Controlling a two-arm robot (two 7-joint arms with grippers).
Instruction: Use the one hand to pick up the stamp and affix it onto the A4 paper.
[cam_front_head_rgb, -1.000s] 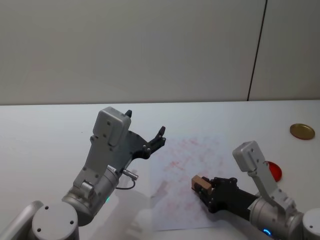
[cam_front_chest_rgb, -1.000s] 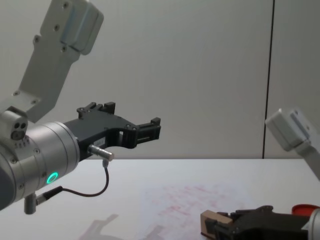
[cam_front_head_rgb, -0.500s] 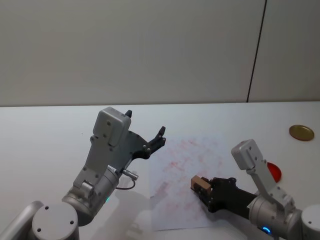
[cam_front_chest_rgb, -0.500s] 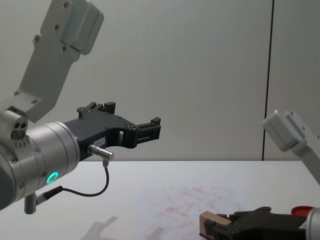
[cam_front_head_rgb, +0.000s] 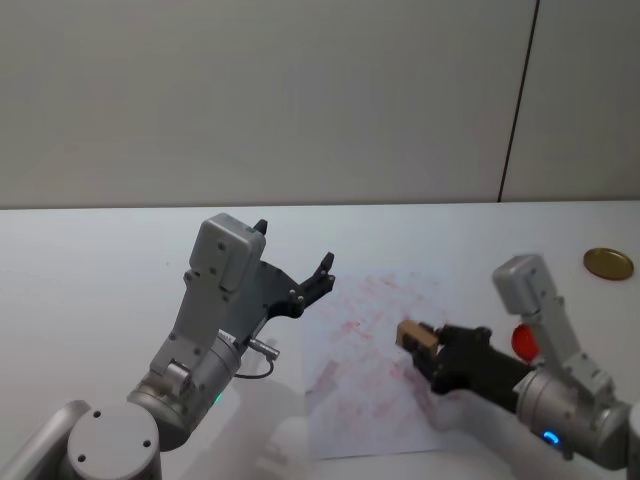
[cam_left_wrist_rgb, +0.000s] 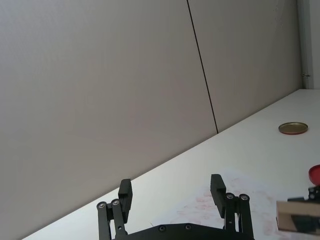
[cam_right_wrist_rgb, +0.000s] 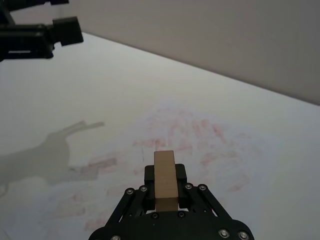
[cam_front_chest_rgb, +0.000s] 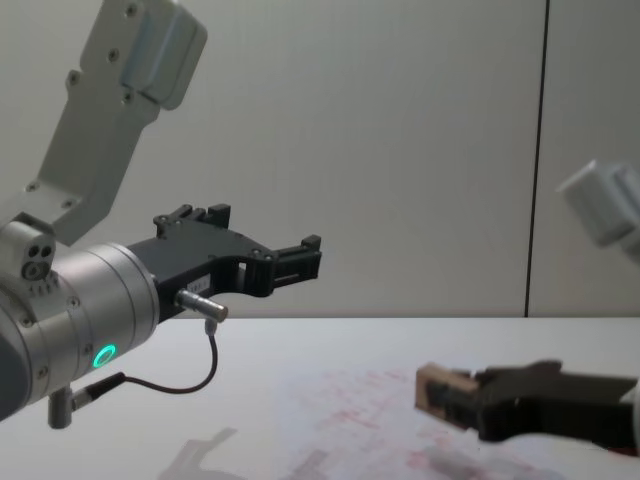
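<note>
Above the right half of the A4 paper (cam_front_head_rgb: 345, 400), the stamp (cam_front_head_rgb: 414, 334) sits pinched between the closed jaws of the right gripper (cam_front_head_rgb: 428, 346), seemingly clear of the sheet. It should come down flat and press evenly, without sliding. Left of the paper, the left gripper (cam_front_head_rgb: 293, 250) hangs spread wide and empty.

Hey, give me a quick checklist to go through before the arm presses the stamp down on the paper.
1. Grip: stamp clamped in the right gripper: ok.
2. Position: stamp above the paper, not touching it: ok.
3. Ink on the stamp face: cannot tell, underside hidden.
4. Path: left gripper open, raised by the paper's left edge, out of the way: ok.
5. Red ink pad off the paper, to its right: ok.
</note>
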